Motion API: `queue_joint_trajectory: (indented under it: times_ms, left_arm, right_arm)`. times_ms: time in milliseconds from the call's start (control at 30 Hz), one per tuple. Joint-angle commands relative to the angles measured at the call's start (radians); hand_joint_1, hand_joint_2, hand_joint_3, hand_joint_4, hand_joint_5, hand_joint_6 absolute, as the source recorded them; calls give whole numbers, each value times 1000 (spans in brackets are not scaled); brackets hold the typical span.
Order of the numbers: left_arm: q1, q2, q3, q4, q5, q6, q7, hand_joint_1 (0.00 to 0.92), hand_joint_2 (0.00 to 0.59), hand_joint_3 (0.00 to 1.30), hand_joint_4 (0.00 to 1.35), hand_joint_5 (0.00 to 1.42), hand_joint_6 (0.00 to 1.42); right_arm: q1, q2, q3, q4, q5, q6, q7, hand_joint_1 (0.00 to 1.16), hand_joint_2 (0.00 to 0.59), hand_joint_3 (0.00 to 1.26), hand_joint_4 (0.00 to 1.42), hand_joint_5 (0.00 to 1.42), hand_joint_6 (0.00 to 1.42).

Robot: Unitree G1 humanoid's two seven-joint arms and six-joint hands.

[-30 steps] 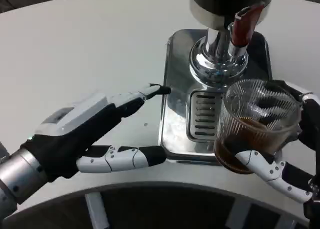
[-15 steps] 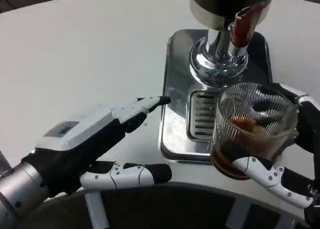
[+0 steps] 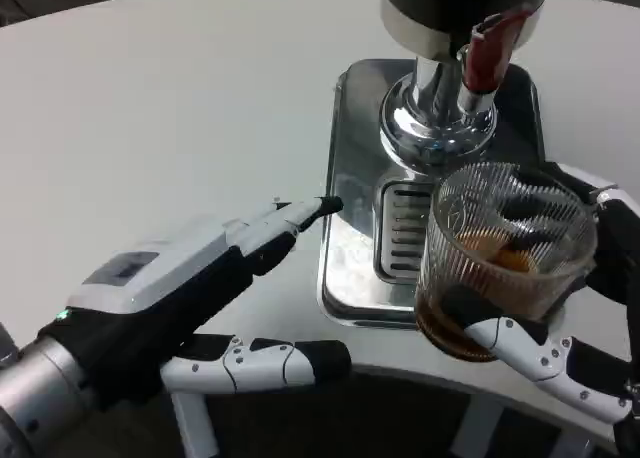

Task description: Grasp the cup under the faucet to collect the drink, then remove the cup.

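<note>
The ribbed glass cup (image 3: 503,258), partly full of dark drink and held by the right hand (image 3: 570,308) in front of the faucet (image 3: 487,50), looks fragile and slippery, so wrapped fingers around its wall suit; the left hand (image 3: 185,298) has fingers spread, holding nothing.

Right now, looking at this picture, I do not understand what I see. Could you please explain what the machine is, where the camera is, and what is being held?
The camera sits on a humanoid robot's head or chest and looks down at a white table. On the table stands a shiny metal drink dispenser with a red tap handle and a drip tray with a slotted grate. The robot's right hand holds a ribbed glass cup with brown drink in the bottom, at the tray's near right edge. Its left hand holds nothing; its fingers are apart, and one fingertip is high above the tray's left edge.
</note>
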Motion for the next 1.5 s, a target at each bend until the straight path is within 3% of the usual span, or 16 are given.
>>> queue_joint_trajectory:
  times_ms: [33, 700, 1500]
  left_arm:
    - [39, 13, -7, -53, 21, 18, -13, 0, 94, 8, 0, 0, 63]
    - [106, 39, 34, -154, 74, 52, -13, 0, 87, 0, 0, 0, 0]
    - [147, 39, 53, -178, 98, 71, -20, 0, 86, 0, 0, 0, 0]
  right_arm:
    - [19, -9, 6, -44, 29, -61, 15, 870, 172, 816, 953, 1178, 1031]
    - [18, -54, -14, -56, 73, -76, 80, 870, 172, 838, 966, 1199, 1074]
    - [31, -67, -8, -79, 94, -77, 122, 870, 172, 854, 978, 1216, 1093]
